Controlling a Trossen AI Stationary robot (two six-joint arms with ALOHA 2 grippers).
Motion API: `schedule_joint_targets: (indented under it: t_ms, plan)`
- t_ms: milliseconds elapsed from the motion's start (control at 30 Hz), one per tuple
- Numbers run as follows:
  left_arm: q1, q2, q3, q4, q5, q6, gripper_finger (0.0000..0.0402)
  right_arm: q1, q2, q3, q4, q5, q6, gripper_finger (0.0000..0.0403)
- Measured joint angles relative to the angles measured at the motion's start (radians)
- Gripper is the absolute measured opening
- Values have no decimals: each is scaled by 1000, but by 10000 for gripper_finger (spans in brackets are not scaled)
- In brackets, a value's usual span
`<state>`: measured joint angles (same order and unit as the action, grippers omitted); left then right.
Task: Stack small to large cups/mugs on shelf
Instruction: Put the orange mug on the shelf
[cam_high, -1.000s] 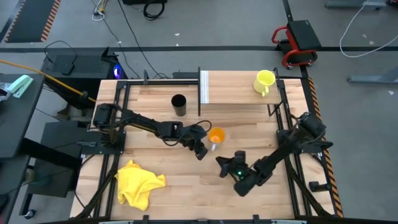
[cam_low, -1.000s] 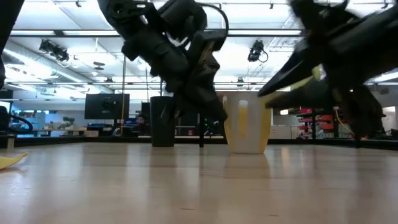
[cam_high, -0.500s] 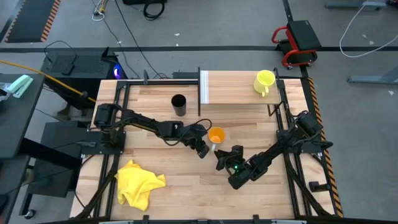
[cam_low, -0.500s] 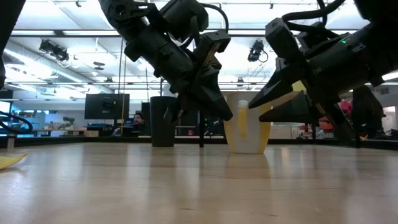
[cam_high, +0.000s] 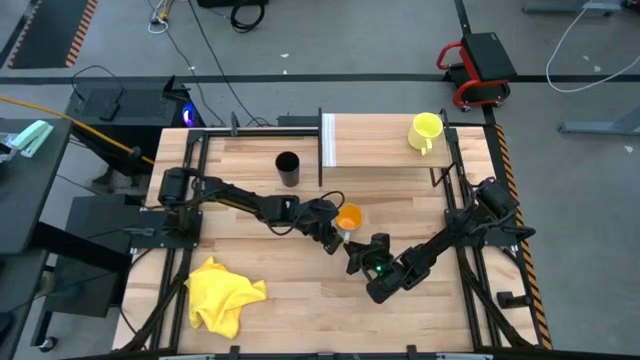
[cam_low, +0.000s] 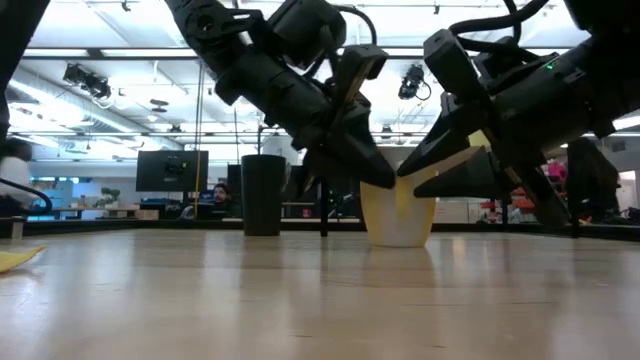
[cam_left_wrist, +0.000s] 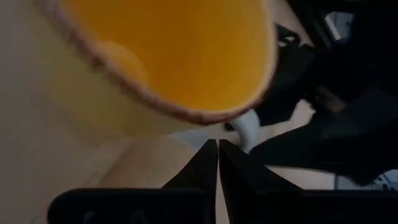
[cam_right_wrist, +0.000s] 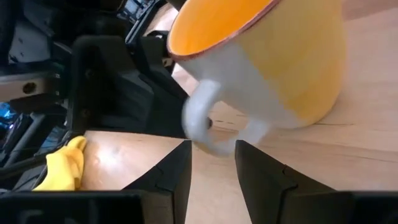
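The orange cup (cam_high: 349, 216) with a pale base and a white handle (cam_right_wrist: 202, 127) stands upright on the tabletop at mid-table. My left gripper (cam_high: 337, 240) is shut, with its tips (cam_left_wrist: 217, 144) low beside the cup's wall next to the handle (cam_left_wrist: 245, 127). My right gripper (cam_high: 356, 255) is open on the cup's near side, and the handle lies just ahead of the gap between its fingers (cam_right_wrist: 211, 146). The black cup (cam_high: 288, 168) stands on the table left of the white panel. The yellow-green mug (cam_high: 425, 132) sits on the shelf (cam_high: 380, 150). My left gripper has its shut tips slanting down at the orange cup's near-left side, close to the handle; whether they touch the wall I cannot tell. The cup stands flat on the table.
A yellow cloth (cam_high: 225, 292) lies crumpled near the table's near-left corner. The white upright panel (cam_high: 327, 140) closes the shelf's left end. In the low view both grippers crowd the orange cup (cam_low: 400, 220), the left one (cam_low: 385, 180) overlapping its rim.
My right gripper has moved toward the far-left, closing in on the orange cup's handle, and then held still. My left gripper has shifted toward the table's right along the cup's near side. The cup has stayed in place.
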<state>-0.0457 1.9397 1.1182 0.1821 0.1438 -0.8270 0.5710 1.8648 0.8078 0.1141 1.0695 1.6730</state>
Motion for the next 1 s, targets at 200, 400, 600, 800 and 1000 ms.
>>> schedule_joint_targets:
  t_ms: [200,400,600,800,1000]
  plan:
    - [-9,27,48,-35,24,8,20,-1,0,0,-2,-28,-20,130]
    - [-3,26,49,-56,26,26,24,-1,-2,1,-19,-15,-37,130]
    - [-4,26,49,-68,29,27,15,-2,-2,1,-67,-9,-50,129]
    - [-4,26,49,-88,28,27,19,-1,-2,0,-142,13,-114,129]
    - [-4,26,49,-107,40,28,22,-1,-2,0,-188,52,-132,129]
